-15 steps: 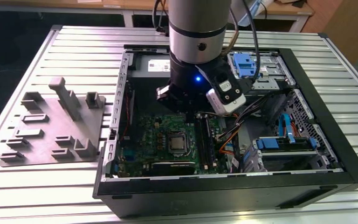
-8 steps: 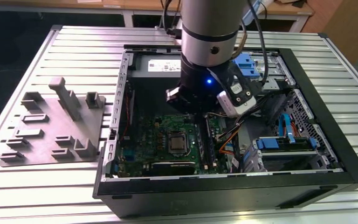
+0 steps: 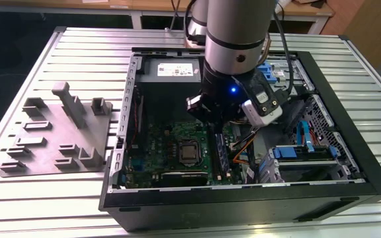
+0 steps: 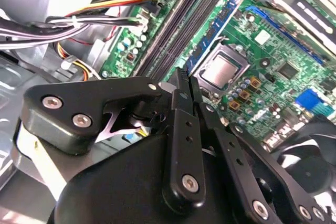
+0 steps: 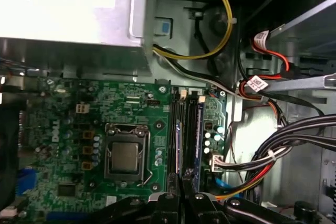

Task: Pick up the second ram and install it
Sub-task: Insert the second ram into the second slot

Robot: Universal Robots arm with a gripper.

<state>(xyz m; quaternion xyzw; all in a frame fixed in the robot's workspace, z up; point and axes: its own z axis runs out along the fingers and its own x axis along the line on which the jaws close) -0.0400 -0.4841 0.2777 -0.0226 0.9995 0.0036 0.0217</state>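
A narrow blue-green ram stick stands on edge in the slot bank of the green motherboard, beside the CPU socket. The stick shows as ram in the second wrist view and as ram in the first wrist view. My gripper hangs inside the open computer case, just above one end of that slot bank. Its black fingers are shut against each other, and I see nothing between them. In the first wrist view the gripper sits at the end of the slots; whether it touches the stick is unclear.
The grey power-supply box fills the case's far end. Bundled cables and drive bays with blue parts crowd the exterior view's right. A grey fixture plate lies on the slatted table at the exterior view's left.
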